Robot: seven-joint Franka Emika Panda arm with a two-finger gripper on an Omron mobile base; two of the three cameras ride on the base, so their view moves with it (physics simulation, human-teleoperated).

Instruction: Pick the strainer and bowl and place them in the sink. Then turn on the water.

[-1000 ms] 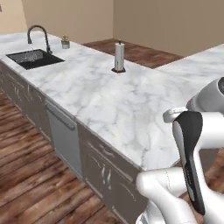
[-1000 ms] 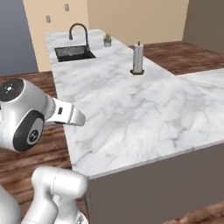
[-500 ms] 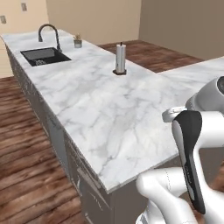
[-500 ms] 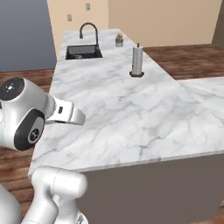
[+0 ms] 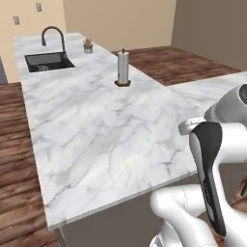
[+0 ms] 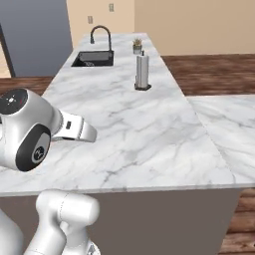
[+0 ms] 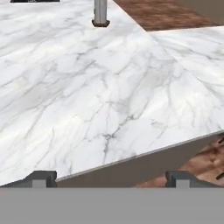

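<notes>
The black sink lies at the far end of the marble counter, with its dark faucet arching over it. In the right base view the sink sits far back, left of centre. The strainer, the bowl and the water are out of view. In the hand view my gripper is open, its two dark fingertips wide apart with nothing between them. It points over the near edge of the counter from just outside it.
A paper towel holder stands mid-counter, also in the hand view's top. A small potted plant sits right of the sink. A second marble counter branches off to the right. Wooden floor surrounds the island.
The whole scene has shifted in both base views: the base has driven around towards the counter's near end. The arm holds the same pose and the gripper stays open.
</notes>
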